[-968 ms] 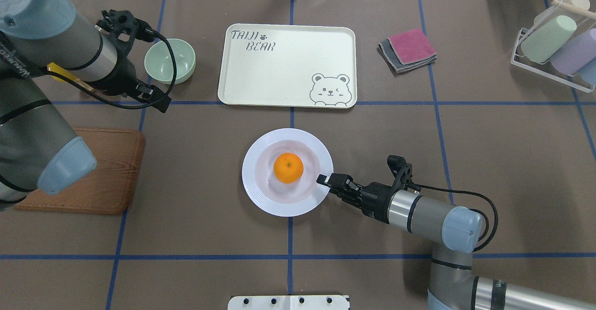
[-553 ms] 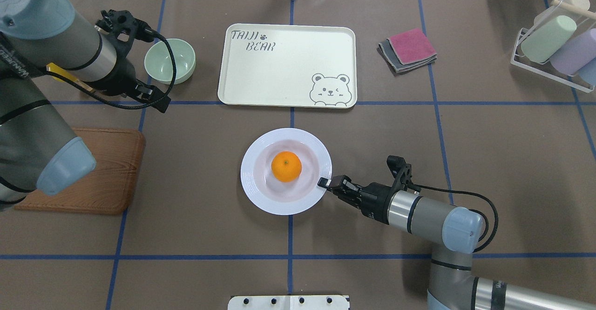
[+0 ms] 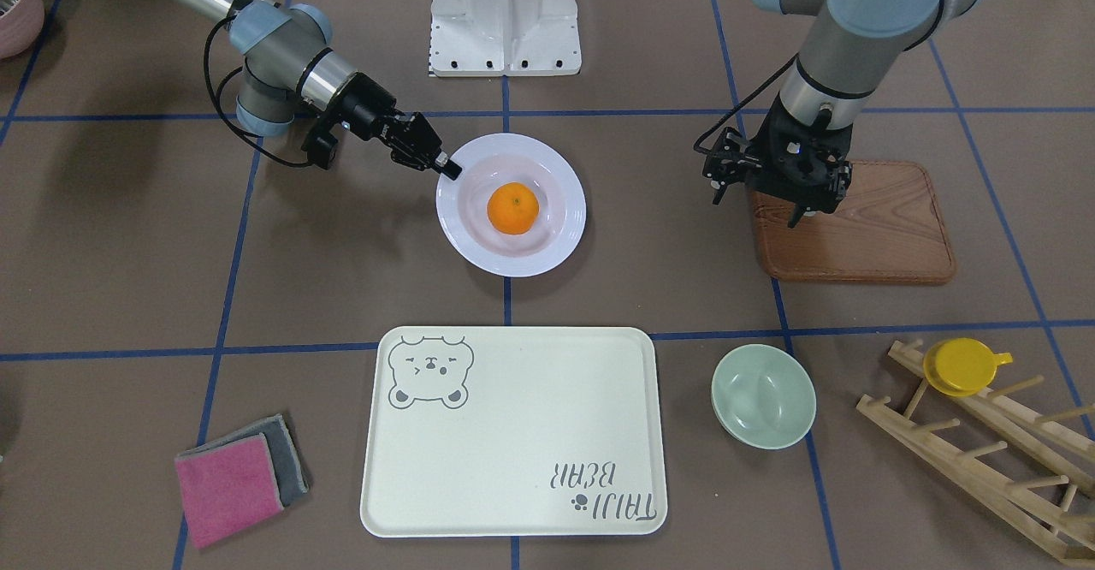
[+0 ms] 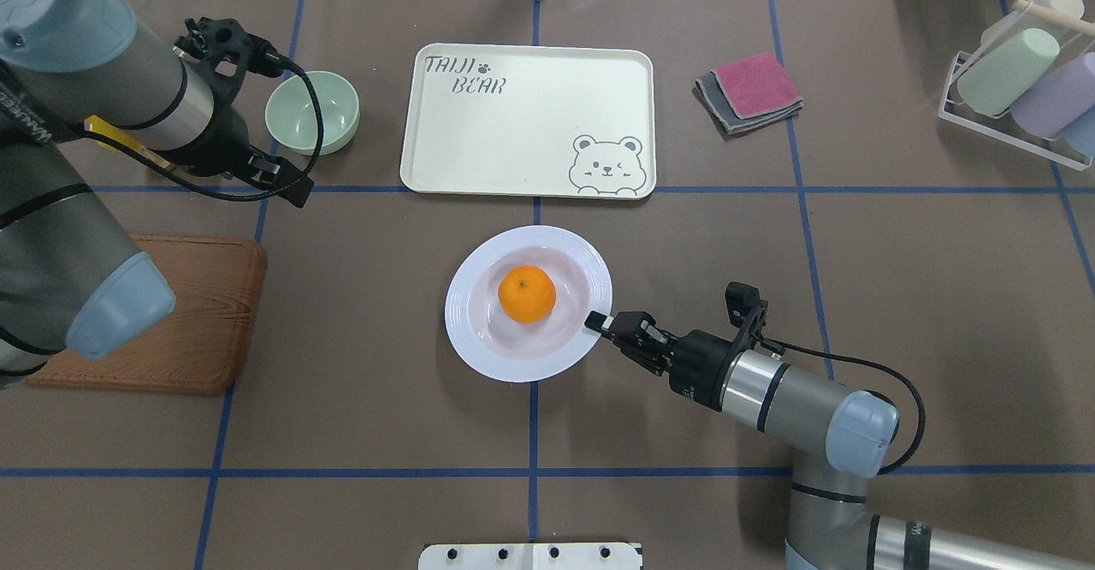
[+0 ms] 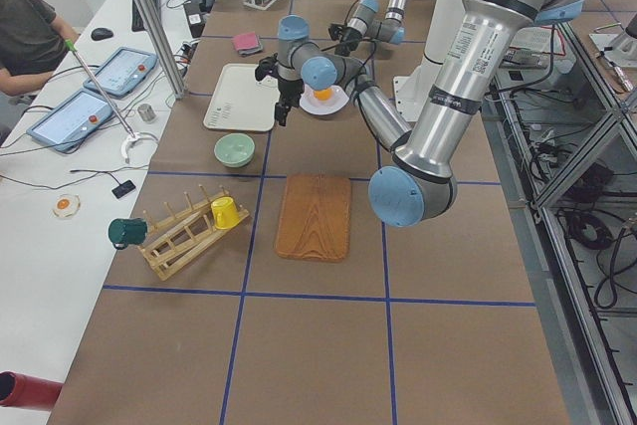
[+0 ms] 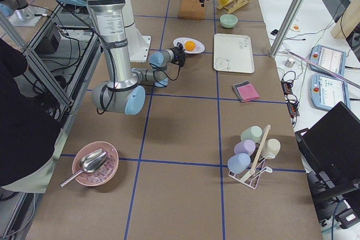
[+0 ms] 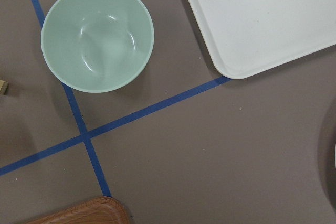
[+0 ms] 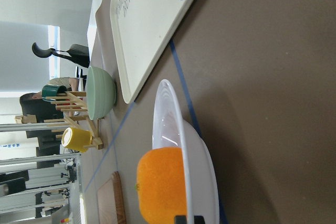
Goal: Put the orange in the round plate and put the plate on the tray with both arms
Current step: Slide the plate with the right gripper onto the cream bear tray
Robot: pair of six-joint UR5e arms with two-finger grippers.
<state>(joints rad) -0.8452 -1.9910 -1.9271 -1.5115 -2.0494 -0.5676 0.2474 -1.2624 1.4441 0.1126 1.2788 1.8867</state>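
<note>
My right gripper [image 4: 596, 323] is clamped on the round plate's [image 4: 479, 356] rim. The orange [image 4: 527, 293] sits in its centre, and the tray [image 4: 513, 133] lies just beyond the plate, not touching. My left gripper [image 3: 796, 189] hangs well away from the plate; its fingers are parted.

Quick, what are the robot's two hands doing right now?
Left gripper: open and empty.
Right gripper: jaws closed on the rim of the round plate, with the orange in it.
</note>
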